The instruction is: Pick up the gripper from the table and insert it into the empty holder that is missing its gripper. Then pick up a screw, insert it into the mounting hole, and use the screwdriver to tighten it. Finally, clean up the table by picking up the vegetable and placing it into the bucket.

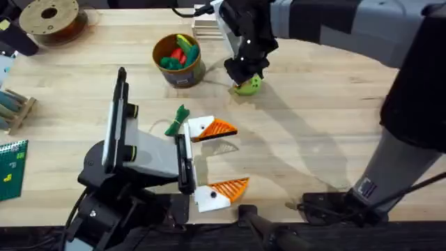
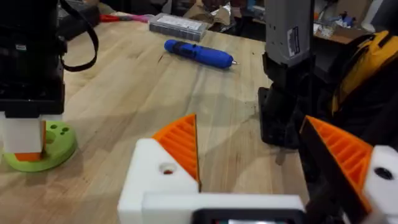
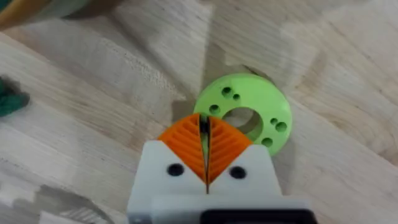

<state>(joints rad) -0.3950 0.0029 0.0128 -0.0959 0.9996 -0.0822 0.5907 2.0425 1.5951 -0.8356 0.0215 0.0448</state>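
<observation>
Fingers of the left gripper [image 1: 217, 157] stood wide apart, holding nothing, nearest the arms' bases. Just beyond its upper orange pad lay the vegetable [image 1: 178, 120], on the table [image 1: 306, 118] and short of the bucket [image 1: 179, 60], which held red, yellow and green toys. To the right of the bucket, the right gripper [image 3: 206, 163] was pressed narrow, its pads nearly touching over the lime-green disc [image 3: 249, 116]. The screwdriver [image 2: 200, 54] lay far off.

Dark-green leafy vegetable [image 1: 178, 120] lies flat on the table — well below the tan bucket [image 1: 180, 61].
</observation>
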